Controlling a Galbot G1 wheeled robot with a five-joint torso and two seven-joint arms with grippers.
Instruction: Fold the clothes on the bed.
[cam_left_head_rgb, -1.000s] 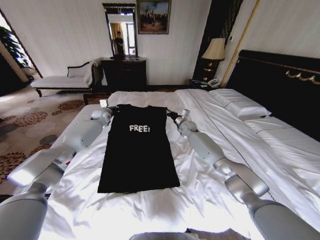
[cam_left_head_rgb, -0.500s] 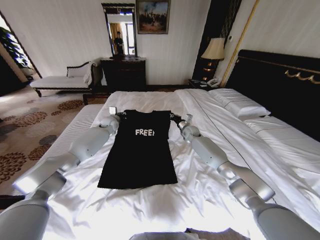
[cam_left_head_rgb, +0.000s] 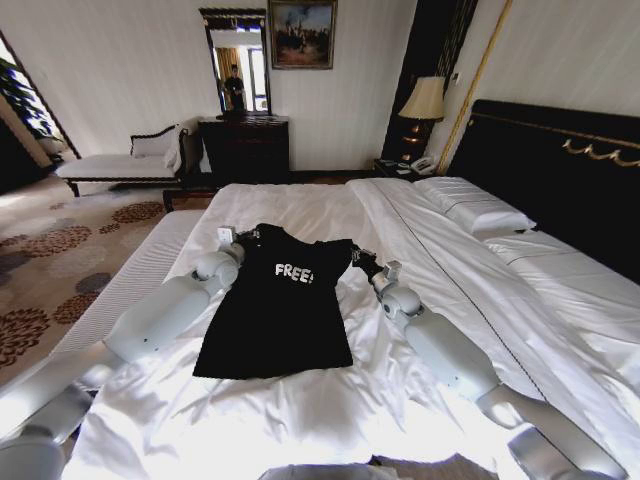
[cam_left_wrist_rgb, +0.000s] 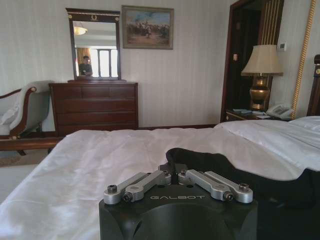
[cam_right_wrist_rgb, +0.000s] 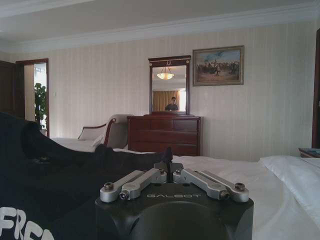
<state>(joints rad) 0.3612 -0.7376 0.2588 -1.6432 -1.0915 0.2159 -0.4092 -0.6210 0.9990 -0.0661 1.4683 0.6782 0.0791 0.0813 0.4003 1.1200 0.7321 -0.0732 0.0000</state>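
Note:
The clothes, a black T-shirt (cam_left_head_rgb: 280, 315) with white "FREE!" lettering, lie lengthwise on the white bed (cam_left_head_rgb: 300, 205). The hem is near me and the shoulder end is raised off the sheet. My left gripper (cam_left_head_rgb: 246, 238) is shut on the left shoulder of the T-shirt (cam_left_wrist_rgb: 240, 175); the left wrist view shows black cloth pinched at its closed tips (cam_left_wrist_rgb: 172, 171). My right gripper (cam_left_head_rgb: 359, 259) is shut on the right shoulder. In the right wrist view its tips (cam_right_wrist_rgb: 169, 169) meet on the T-shirt (cam_right_wrist_rgb: 50, 190), which drapes away with the lettering showing.
White pillows (cam_left_head_rgb: 475, 210) and a tall black headboard (cam_left_head_rgb: 560, 170) line the bed's right side. Beyond the bed stand a dark dresser (cam_left_head_rgb: 245, 148) under a mirror, a white chaise (cam_left_head_rgb: 110, 165) and a lamp (cam_left_head_rgb: 425, 100). Patterned carpet (cam_left_head_rgb: 60, 260) lies to the left.
Both grippers have drawn the shirt's shoulder end toward me. The upper part still stands off the sheet, and the lettering has come closer.

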